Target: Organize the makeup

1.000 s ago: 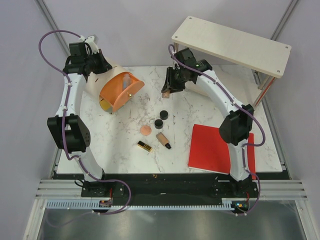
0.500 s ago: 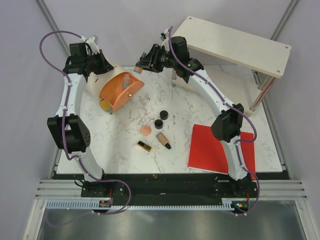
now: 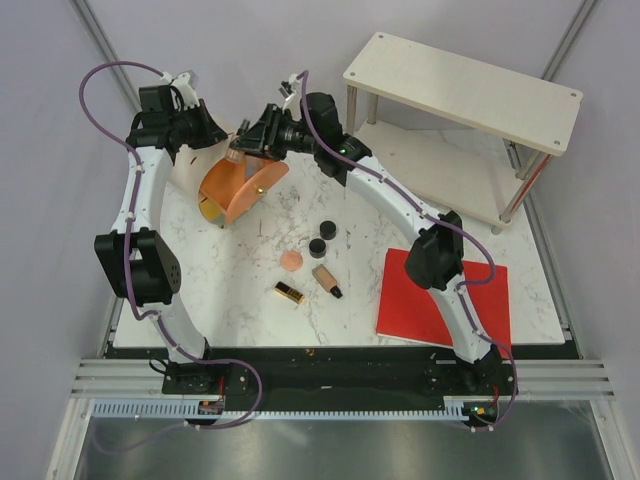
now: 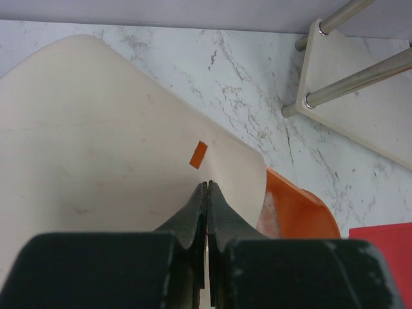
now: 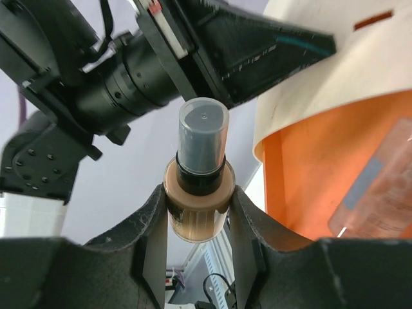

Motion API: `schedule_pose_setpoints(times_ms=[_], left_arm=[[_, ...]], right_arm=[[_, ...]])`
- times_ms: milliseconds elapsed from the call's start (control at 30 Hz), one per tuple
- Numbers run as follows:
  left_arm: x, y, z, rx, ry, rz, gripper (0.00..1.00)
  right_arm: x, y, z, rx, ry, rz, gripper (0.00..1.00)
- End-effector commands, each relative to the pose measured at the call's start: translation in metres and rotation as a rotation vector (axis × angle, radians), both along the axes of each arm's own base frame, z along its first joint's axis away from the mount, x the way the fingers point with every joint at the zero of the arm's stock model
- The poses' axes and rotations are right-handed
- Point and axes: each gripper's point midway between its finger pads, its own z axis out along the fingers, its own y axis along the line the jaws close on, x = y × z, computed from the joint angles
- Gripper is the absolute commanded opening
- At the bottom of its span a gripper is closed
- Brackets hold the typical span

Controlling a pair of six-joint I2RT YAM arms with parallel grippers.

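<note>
Foundation bottle [image 5: 197, 212], beige with a smoky dark cap, is pinched at its shoulder between the two fingers of the right gripper [image 5: 197, 193]. Its cap points up and back toward the wrist, and it hangs at the mouth of the orange case [image 3: 243, 185]. Inside the case lies a second, pinkish bottle [image 5: 376, 193].

The cream lid [image 4: 96, 148] rises over the case's far-left side. The left gripper [image 4: 207, 193] holds it with fingers pressed together on its edge, and that arm's wrist crowds close beyond the held bottle.

On the marble table [image 3: 230, 290], toward the arm bases from the case, lie two black compacts [image 3: 328, 229] [image 3: 317, 246], a peach puff [image 3: 291, 260], a foundation tube [image 3: 326, 279] and a gold-and-black lipstick [image 3: 289, 292]. A red sheet [image 3: 440, 297] lies further right of these, and a wooden shelf [image 3: 460, 90] stands well to the right of the case.

A second ago the right gripper hung over bare marble well right of the case, by a shelf leg. It has since swung left to the case's mouth. The case, the lid, the left gripper and the loose cosmetics have not moved.
</note>
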Motion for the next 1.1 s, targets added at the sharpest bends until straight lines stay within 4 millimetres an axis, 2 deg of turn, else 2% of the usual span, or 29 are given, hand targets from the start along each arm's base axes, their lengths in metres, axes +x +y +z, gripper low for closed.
schedule_pose_setpoints(times_ms=[0, 167, 267, 300, 400, 533, 833, 1067], left_arm=[[-0.033, 0.005, -0.072, -0.014, 0.3, 0.036, 0.03], [-0.033, 0.006, -0.07, -0.01, 0.294, 0.041, 0.03], [-0.033, 0.006, -0.07, -0.007, 0.294, 0.041, 0.03], [-0.033, 0.007, -0.07, -0.007, 0.294, 0.044, 0.03], [-0.033, 0.007, -0.069, -0.008, 0.291, 0.045, 0.03], [-0.034, 0.007, -0.069, -0.002, 0.289, 0.041, 0.03], [-0.035, 0.006, -0.068, -0.003, 0.289, 0.04, 0.03], [-0.035, 0.008, -0.066, 0.002, 0.282, 0.044, 0.03]], right_arm=[[-0.011, 0.016, 0.007, 0.037, -0.041, 0.033, 0.02], [-0.012, 0.021, -0.011, -0.014, -0.052, 0.028, 0.09], [-0.011, 0.021, -0.021, -0.061, -0.068, 0.011, 0.16], [-0.012, 0.021, -0.025, -0.07, -0.065, 0.01, 0.23], [-0.011, 0.021, -0.033, -0.094, -0.065, 0.006, 0.32], [-0.009, 0.021, -0.044, -0.126, -0.054, 0.004, 0.39], [-0.009, 0.02, -0.05, -0.148, -0.057, 0.007, 0.51], [-0.007, 0.021, -0.043, -0.137, -0.069, -0.001, 0.6]])
